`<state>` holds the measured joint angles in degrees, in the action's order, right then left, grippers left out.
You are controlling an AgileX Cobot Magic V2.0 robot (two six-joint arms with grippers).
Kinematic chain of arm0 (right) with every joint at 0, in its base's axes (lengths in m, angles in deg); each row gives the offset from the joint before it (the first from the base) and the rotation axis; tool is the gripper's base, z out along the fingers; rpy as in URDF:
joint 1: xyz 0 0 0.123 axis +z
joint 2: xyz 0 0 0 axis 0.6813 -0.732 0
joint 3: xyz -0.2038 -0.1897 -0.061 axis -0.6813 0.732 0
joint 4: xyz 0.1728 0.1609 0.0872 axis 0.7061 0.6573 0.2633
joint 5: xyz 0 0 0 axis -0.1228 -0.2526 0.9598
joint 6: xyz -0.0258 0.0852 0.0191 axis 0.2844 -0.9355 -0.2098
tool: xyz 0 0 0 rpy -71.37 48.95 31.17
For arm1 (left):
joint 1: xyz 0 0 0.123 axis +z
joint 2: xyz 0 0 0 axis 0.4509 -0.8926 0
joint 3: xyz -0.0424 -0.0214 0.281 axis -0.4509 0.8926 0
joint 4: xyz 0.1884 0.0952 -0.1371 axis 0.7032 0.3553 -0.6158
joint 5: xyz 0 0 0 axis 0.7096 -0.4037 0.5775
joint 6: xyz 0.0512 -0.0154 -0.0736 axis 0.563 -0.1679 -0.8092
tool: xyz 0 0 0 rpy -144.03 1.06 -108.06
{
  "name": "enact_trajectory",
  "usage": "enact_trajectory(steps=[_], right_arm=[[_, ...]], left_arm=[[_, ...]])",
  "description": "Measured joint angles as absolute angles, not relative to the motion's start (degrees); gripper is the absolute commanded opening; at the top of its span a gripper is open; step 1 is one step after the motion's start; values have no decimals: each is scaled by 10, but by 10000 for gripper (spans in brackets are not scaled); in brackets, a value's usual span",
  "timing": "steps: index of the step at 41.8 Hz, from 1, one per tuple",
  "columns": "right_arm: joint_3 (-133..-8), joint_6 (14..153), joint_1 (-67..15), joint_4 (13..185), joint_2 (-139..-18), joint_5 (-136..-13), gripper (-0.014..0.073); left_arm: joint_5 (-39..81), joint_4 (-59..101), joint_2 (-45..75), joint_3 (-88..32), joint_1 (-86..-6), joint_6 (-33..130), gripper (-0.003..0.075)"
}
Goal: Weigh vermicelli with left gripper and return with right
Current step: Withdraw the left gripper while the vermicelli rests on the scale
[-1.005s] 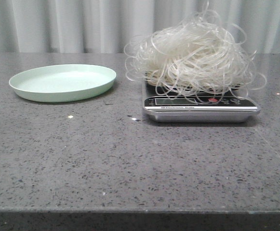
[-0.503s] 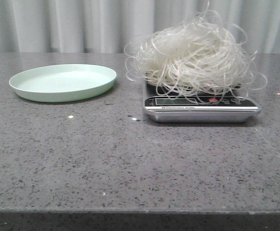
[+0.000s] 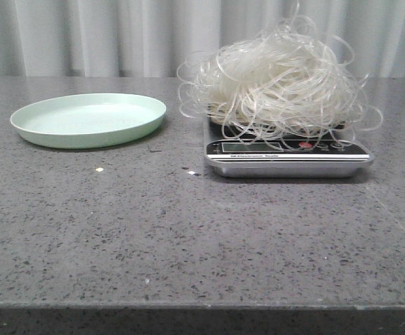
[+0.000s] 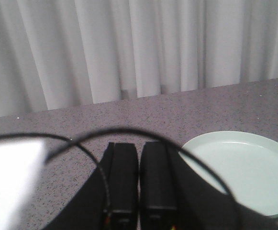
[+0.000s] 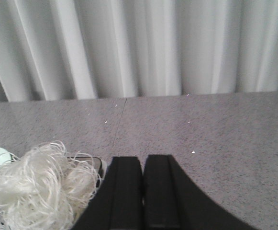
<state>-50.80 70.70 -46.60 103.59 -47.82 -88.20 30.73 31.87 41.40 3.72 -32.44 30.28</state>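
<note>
On top of the scale point(image 3: 289, 155) sits the vermicelli point(image 3: 279, 77), a big fluffy heap of thin white noodles. Some loops hang down over the front of the scale and partly cover its little screen. The pale green plate point(image 3: 88, 119) lies well apart, over on the left side of the table point(image 3: 188, 237), and it has no noodles on it.

We look back one second and almost nothing is different. The noodles lie in the same heap on the scale, and the plate is in the same spot. No arm shows in the front view then or now.

Our left gripper point(image 4: 139, 184) has its two black fingers pressed together with nothing between them. It hangs near the plate. Our right gripper point(image 5: 143, 191) is pinched together too, and holds nothing. The noodle heap is just beside it.

We think the weighing part is done, because the noodles rest on the scale and the left side has let go. What is left is for our right side to carry the noodles home to the plate. Those loose loops may snag or drop.
</note>
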Motion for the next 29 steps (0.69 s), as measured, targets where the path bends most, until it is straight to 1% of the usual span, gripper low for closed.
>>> enact_trajectory(steps=[4, 6, 9, 15, 18, 21, 24, 29], right_arm=[[-591, 708, -459, 1040, -564, -930, 158], [-627, 717, -452, 1042, -598, -950, 179], [-677, 742, -439, 1046, -644, -976, 247], [-737, 771, -412, 1059, -727, -1006, 447], [-753, 775, -403, 1064, -761, -1017, 521], [-765, 781, -393, 1070, -792, -1029, 575], [-773, 797, -380, 1072, -818, -1043, 605], [-783, 841, -350, 1073, -855, -1061, 605]], left_arm=[[307, 317, 414, 37, -326, 303, 137], [307, 317, 414, 37, -326, 303, 137], [307, 315, 414, 37, -326, 302, 137], [307, 315, 414, 37, -326, 302, 137], [307, 315, 414, 37, -326, 302, 137], [307, 315, 414, 37, -326, 302, 137], [307, 315, 414, 37, -326, 302, 137], [307, 315, 414, 37, -326, 302, 137]])
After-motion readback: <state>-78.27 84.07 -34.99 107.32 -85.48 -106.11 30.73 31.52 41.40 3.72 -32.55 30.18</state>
